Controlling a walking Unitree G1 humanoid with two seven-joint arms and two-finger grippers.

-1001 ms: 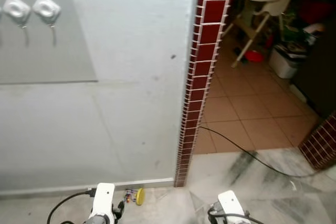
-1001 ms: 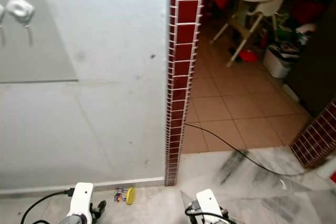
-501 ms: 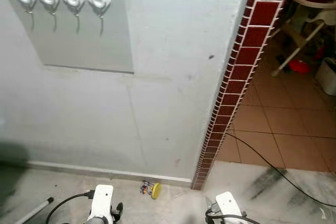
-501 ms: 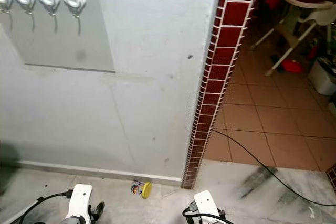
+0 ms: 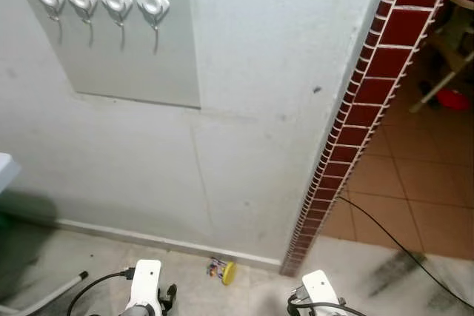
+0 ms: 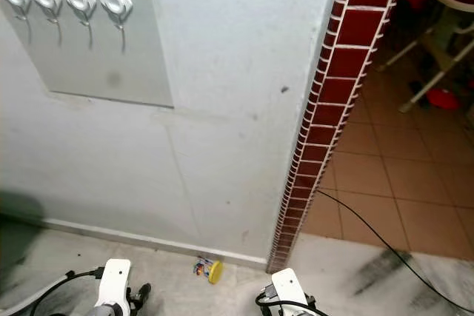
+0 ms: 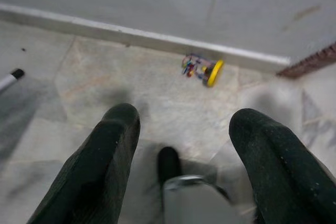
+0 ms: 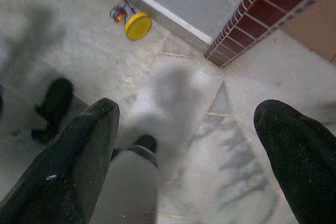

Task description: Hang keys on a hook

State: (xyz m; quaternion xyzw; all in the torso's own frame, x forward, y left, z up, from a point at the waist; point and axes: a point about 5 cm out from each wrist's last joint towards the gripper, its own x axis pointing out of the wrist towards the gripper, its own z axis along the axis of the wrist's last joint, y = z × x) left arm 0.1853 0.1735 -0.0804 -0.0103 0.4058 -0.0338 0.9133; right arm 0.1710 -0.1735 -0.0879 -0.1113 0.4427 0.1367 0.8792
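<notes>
The keys (image 5: 222, 270), a small colourful bunch with a round yellow tag, lie on the marble floor against the white skirting, near the foot of the red tile column. Several white hooks (image 5: 152, 3) sit in a row on a grey panel high on the wall at upper left. My left gripper (image 7: 181, 145) hangs open above the floor, with the keys (image 7: 202, 68) ahead of it. My right gripper (image 8: 191, 145) is open too, the keys (image 8: 131, 22) lying off ahead of it. Both wrists show at the bottom edge of the eye views.
A red tile column (image 5: 363, 116) ends the wall on the right; beyond it lies a terracotta floor with a black cable (image 5: 400, 246) and a high chair (image 6: 444, 27). A white rod with a black tip (image 5: 52, 295) lies on the floor at lower left.
The whole view has swung left and slightly up: the hooks have come further into the picture and the room on the right has slid out. The keys stay on the floor.
</notes>
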